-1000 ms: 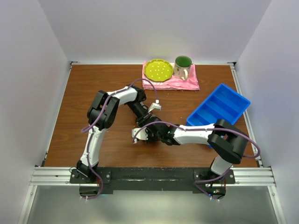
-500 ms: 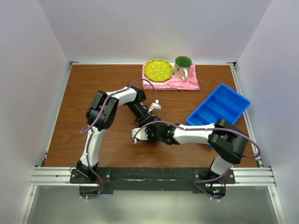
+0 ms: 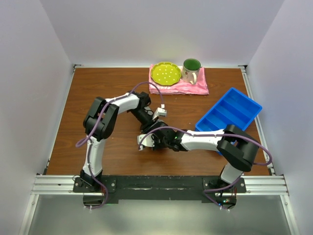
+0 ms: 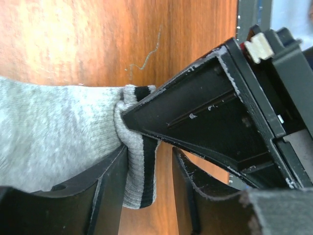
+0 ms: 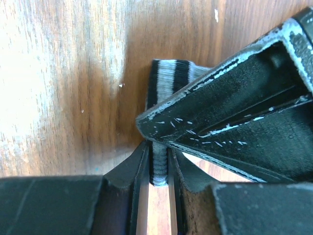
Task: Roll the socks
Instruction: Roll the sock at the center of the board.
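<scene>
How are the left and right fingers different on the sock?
The right fingers squeeze the striped cuff of the sock; the left fingers stand apart, leaving a gap. The right fingers reach in from the right side, the left fingers from the far side. Both meet there.

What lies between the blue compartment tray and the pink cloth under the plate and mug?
Only bare brown wooden table separates the blue plastic compartment tray from the pink cloth; the top external view shows it.
</scene>
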Controlling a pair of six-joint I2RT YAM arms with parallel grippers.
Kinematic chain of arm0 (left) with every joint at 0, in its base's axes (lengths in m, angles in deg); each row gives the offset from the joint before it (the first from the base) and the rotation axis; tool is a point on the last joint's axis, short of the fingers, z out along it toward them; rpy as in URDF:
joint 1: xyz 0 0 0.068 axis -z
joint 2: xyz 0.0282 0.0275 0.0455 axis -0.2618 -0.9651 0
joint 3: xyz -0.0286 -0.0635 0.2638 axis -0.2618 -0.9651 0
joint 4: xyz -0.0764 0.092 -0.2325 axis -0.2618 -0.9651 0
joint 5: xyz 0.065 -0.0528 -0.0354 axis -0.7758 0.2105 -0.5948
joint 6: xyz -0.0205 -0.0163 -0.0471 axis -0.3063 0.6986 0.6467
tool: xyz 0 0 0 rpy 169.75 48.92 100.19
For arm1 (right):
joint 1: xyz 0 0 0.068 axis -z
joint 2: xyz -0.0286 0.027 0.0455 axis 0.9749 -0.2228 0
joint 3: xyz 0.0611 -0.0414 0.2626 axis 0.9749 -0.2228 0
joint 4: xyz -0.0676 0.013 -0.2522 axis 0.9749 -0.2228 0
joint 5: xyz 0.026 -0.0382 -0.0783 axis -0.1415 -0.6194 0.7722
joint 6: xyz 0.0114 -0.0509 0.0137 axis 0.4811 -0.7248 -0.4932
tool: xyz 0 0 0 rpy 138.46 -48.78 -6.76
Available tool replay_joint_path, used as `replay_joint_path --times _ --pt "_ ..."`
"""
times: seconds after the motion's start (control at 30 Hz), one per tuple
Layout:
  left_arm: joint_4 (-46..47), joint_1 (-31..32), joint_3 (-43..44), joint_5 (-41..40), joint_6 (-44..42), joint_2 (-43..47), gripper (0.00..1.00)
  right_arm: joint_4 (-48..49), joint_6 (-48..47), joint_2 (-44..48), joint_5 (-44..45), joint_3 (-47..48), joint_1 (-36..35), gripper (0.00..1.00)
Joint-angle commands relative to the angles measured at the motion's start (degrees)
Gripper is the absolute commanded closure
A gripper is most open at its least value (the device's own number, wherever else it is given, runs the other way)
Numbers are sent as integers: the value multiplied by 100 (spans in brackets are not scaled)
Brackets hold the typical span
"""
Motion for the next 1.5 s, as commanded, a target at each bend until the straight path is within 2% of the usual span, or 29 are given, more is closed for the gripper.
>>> replay_joint_path --times 0.0,0.3,0.47,0.57,0.6,0.83,1.17,1.47 --pt "1322 -221 -239 -164 -406 475 53 -454 47 -180 -426 40 -39 100" --pt "831 -370 -239 214 -1029 660 50 -453 38 -127 -522 40 -4 100" --pt "620 -739 -318 583 -1451 1064 50 -567 73 -83 -654 84 84 100" --pt "575 -1011 -423 776 -1680 1354 45 -655 90 -74 -795 146 154 100" --pt "575 -1081 -510 829 -1733 1433 40 -708 91 -83 -891 189 189 100" --pt "601 -1512 -1047 935 -2242 1995 40 -1409 117 -310 -1575 664 531 100" --pt "1426 -1539 -2198 794 -2559 2822 41 -2799 -120 -978 -2674 1621 1103 100" --pt "2306 -1495 -2840 505 -2322 3376 42 -3872 -357 -1620 -3352 2500 1420 100"
